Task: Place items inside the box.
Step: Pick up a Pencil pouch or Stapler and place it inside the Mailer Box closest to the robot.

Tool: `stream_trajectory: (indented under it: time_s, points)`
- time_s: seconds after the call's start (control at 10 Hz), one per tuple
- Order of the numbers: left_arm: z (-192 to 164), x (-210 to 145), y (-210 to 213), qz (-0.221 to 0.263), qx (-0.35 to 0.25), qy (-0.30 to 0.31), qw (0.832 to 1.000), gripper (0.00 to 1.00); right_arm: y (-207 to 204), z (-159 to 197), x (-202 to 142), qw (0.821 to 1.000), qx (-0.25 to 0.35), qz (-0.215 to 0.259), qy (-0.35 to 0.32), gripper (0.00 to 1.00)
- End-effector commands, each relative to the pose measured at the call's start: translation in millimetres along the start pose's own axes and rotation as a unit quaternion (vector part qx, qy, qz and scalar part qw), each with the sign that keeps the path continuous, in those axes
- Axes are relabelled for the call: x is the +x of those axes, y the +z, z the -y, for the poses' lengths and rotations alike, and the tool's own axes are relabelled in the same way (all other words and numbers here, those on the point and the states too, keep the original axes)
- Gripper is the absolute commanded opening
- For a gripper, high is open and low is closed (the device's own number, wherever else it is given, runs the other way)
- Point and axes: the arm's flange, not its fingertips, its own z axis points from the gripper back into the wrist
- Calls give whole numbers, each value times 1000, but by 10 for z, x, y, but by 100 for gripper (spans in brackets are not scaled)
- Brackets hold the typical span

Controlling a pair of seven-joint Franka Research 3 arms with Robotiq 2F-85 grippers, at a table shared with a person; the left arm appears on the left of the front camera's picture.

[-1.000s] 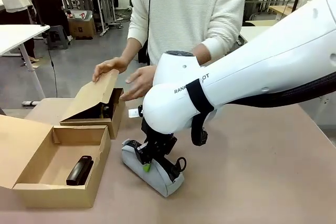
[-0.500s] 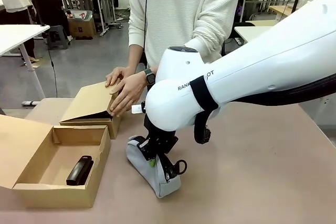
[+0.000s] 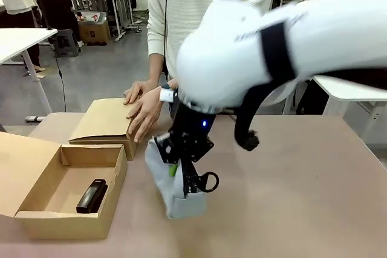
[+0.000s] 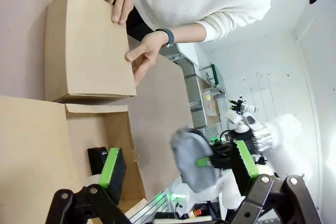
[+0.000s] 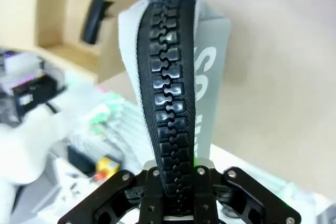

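Observation:
My right gripper point(image 3: 176, 166) is shut on the zipper edge of the grey zip pouch point(image 3: 176, 200), which hangs upright just right of the open cardboard box point(image 3: 36, 219). Whether the pouch's lower end touches the table I cannot tell. In the right wrist view the black zipper of the pouch point(image 5: 169, 85) runs straight up from my shut right gripper point(image 5: 176, 176). A black stapler point(image 3: 92, 196) lies inside the open box. My left gripper point(image 4: 178, 165) is open and empty off to the side of that box point(image 4: 31, 140).
A smaller closed cardboard box point(image 3: 104, 121) stands behind the open one. The person's two hands point(image 3: 144, 110) rest on its lid and right side. The table point(image 3: 302, 197) to the right of the pouch is bare.
My right gripper has raised the pouch from lying flat to hanging upright. The person has pressed the smaller box's lid down flat.

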Motion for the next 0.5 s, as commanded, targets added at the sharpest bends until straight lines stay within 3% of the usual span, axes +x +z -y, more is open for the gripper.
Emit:
stream_trajectory:
  time_s: [0.0,0.1,0.2,0.3,0.4]
  points:
    - [-9,-43,5,1,-8,-12,1000,100,200,42,-232,995,41,47,-76,0]
    - [-9,-43,5,1,-8,-12,1000,100,166,264,-168,994,36,63,-78,1]
    - [-9,-43,5,1,-8,-12,1000,100,242,-87,-147,999,23,15,-30,1]
    - [-9,-43,5,1,-8,-12,1000,100,242,-87,-147,999,23,15,-30,1]
    - [-9,-43,5,1,-8,-12,1000,100,339,7,-212,997,31,35,-54,8]
